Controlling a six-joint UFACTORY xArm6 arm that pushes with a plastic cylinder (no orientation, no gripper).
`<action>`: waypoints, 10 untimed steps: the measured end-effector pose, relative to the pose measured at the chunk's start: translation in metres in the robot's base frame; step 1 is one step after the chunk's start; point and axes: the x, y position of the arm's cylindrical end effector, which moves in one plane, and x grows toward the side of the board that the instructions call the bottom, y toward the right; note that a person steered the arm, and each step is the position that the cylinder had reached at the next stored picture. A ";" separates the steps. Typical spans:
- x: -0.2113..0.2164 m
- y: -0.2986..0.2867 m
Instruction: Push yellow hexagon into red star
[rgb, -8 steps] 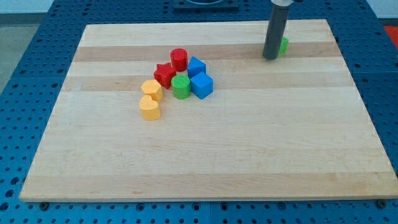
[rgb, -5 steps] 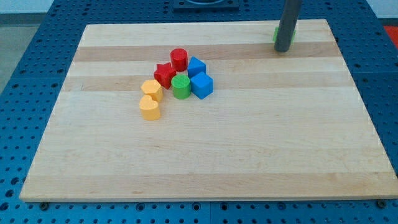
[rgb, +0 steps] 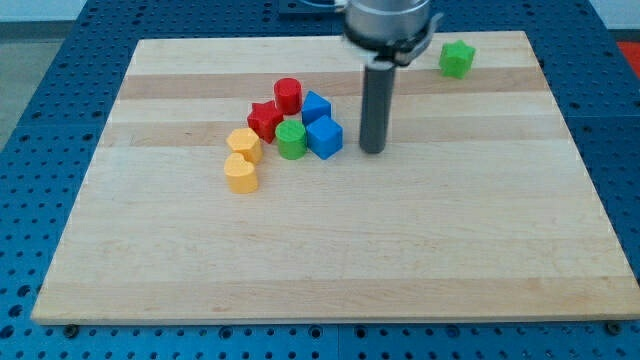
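Note:
The red star (rgb: 263, 119) lies in a cluster left of the board's middle. Two yellow blocks sit at its lower left: the upper one (rgb: 244, 144) lies close against the star, the lower one (rgb: 241, 173) just below it. Which of them is the hexagon I cannot tell. My tip (rgb: 372, 150) rests on the board right of the cluster, a short gap from the lower blue block (rgb: 324, 137), well away from both yellow blocks.
A red cylinder (rgb: 288, 95), a second blue block (rgb: 316, 106) and a green cylinder (rgb: 291, 140) crowd the star's right side. A green block (rgb: 457, 59) sits alone near the view's top right. The wooden board (rgb: 330, 250) lies on a blue pegboard.
My tip has moved from beside the green block at the top right down and left to just right of the cluster. The green block now sits slightly higher and further right. The cluster has not moved.

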 end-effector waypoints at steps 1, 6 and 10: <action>0.038 -0.033; 0.019 -0.118; 0.066 -0.150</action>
